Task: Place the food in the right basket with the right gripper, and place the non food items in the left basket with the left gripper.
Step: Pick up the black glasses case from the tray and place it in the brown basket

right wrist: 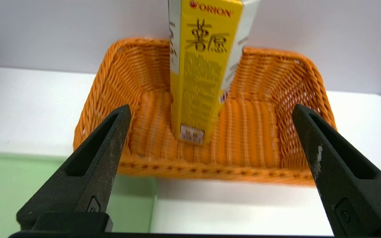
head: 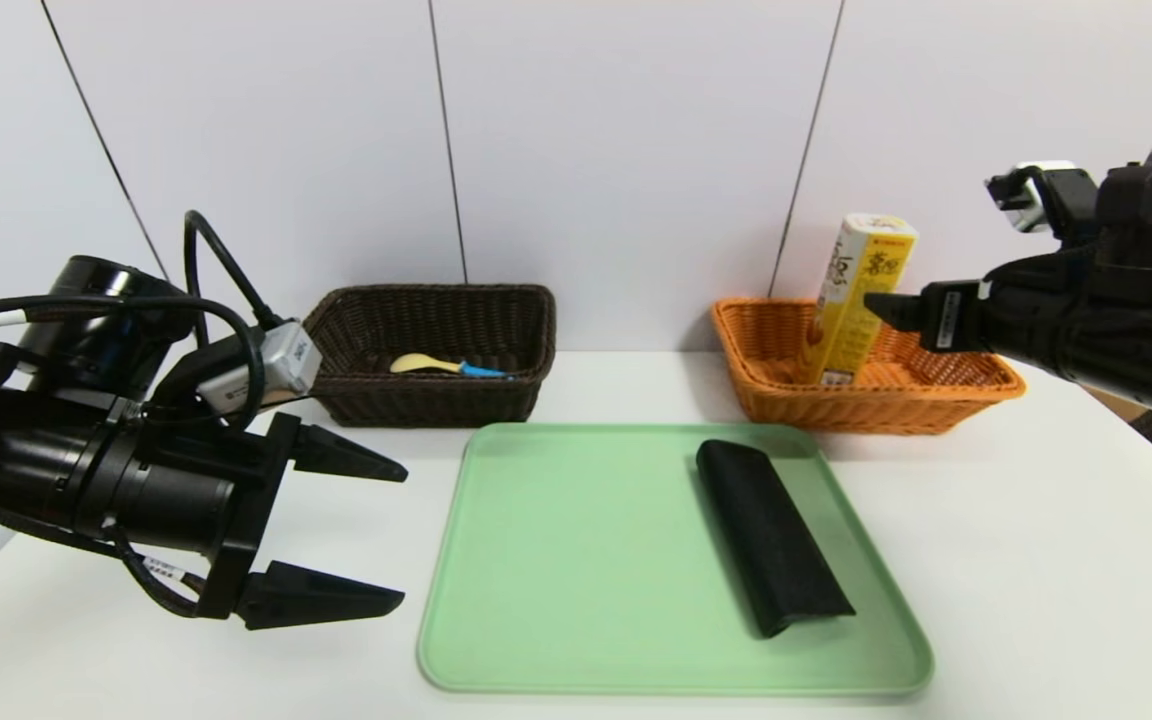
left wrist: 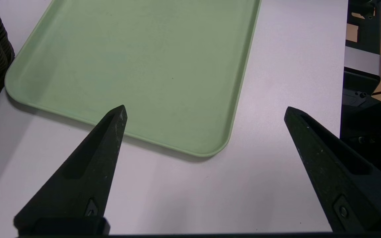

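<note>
**Sorting bench: one item left on the tray**

Item 1, black pouch (head: 774,535): long, flat, matt black, rounded at the far end, apparently fabric or soft foam. It lies lengthwise on the right half of the green tray (head: 576,560), slanting toward the near right corner. Judged non-food, so due for the left basket. Probably light and slightly yielding, with little slip; a pinch across the narrow width near the middle should hold it level.

Item 2, yellow snack box (head: 858,298): tall printed carton, stiff and light. It stands upright in the orange basket (head: 766,385), at the bench's far right, leaning on the back wall. It could topple if nudged.

Item 3, spoon (head: 448,366): pale bowl, blue handle, smooth plastic. It lies in the dark brown basket (head: 376,400), far left of the tray.

Baskets: woven wicker, rectangular, flared walls. Tray: smooth plastic, rounded corners, low rim.

Left gripper (head: 391,535): claw spread wide, empty, hovering over the bench beside the tray's near left corner.

Right gripper (right wrist: 210,115): claw spread wide, empty, in front of the orange basket, clear of the carton.
</note>
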